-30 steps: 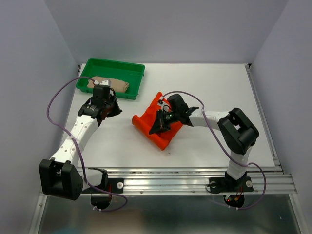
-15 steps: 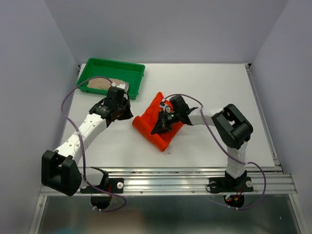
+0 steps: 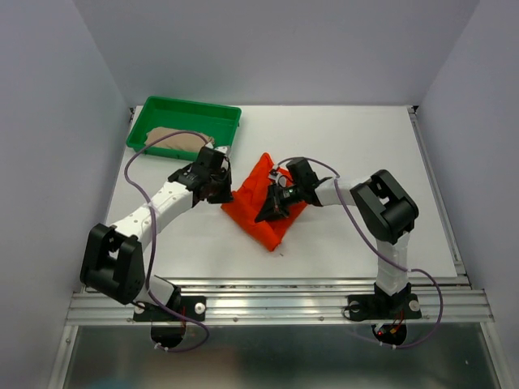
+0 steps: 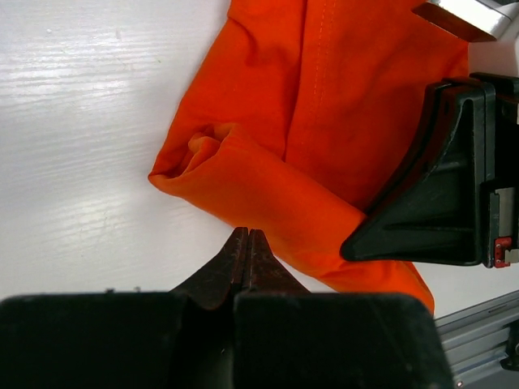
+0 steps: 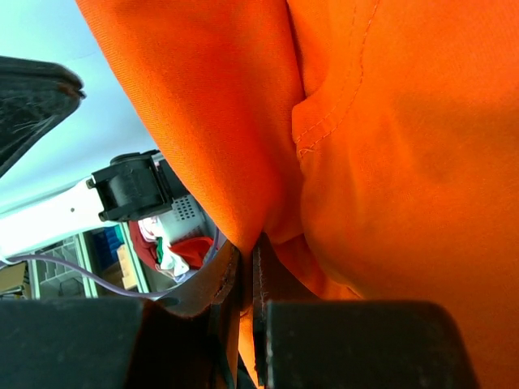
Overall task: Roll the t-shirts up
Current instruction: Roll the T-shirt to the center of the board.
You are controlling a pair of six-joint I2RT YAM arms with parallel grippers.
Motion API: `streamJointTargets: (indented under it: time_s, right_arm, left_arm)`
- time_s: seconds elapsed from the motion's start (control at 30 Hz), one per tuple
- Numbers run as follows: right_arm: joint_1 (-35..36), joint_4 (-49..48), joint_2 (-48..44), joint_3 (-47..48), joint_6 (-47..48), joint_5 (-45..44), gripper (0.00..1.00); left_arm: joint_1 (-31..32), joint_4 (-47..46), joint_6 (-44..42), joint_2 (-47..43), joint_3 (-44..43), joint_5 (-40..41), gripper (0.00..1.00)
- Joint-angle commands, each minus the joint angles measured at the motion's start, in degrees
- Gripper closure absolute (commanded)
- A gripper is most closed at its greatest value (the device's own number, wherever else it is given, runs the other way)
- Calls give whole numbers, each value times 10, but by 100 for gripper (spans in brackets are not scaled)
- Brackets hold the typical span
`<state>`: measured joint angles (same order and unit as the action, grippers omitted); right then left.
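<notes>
Orange cloth sits at the middle of the white counter [image 3: 365, 154] in the top view: the orange shirt [image 3: 258, 212], bunched into a rough wedge with its point toward 12 o'clock. The left pincer [image 3: 223, 190] is at the shirt's 9 o'clock edge. The right pincer [image 3: 270, 207], reaching in from 3 o'clock, is down on the shirt's middle. At 11 o'clock on the counter stands a green tray [image 3: 186, 107], and the beige shirt [image 3: 172, 139] lies inside it.

From the left wrist, the left pincer [image 4: 247, 240] has its two fingers pressed flat together with nothing seen between them. Their tips are still above the near edge of a rolled fold of the orange shirt [image 4: 324, 89]. Bare counter [image 4: 81, 121] lies at 9 o'clock, and the black body of the right pincer [image 4: 454, 186] lies on the cloth at 3 o'clock.

From the right wrist, the orange shirt [image 5: 389, 162] fills most of the picture. The right pincer [image 5: 247, 253] is closed on a hanging fold of it, the cloth nipped between the two fingers.
</notes>
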<state>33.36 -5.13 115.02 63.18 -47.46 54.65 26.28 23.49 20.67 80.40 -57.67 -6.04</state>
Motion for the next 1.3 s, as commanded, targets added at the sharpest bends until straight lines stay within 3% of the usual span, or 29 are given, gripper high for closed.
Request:
streamJointTargets:
  time_s: [0.0,0.83,0.87,0.9,1.0,1.17,1.27]
  right_arm:
    - [-3,-19,-6,13,18,10,99]
    - [-3,34,13,60,68,-6,98]
    - [-3,42,11,63,73,-9,95]
    - [-3,49,9,65,88,-21,79]
    - [-3,87,-21,65,120,-59,45]
    - [-3,159,-83,45,178,-130,27]
    - [12,185,-131,17,205,-181,25]
  left_arm:
    - [3,-27,1,4,-4,-8,100]
    - [3,-78,7,91,-12,-6,100]
    - [4,-78,8,94,-14,-5,100]
    - [3,-79,9,97,-15,-5,100]
    - [3,-82,11,99,-13,-1,100]
    - [3,-83,12,99,-10,3,100]
    - [3,-84,12,101,-10,4,100]
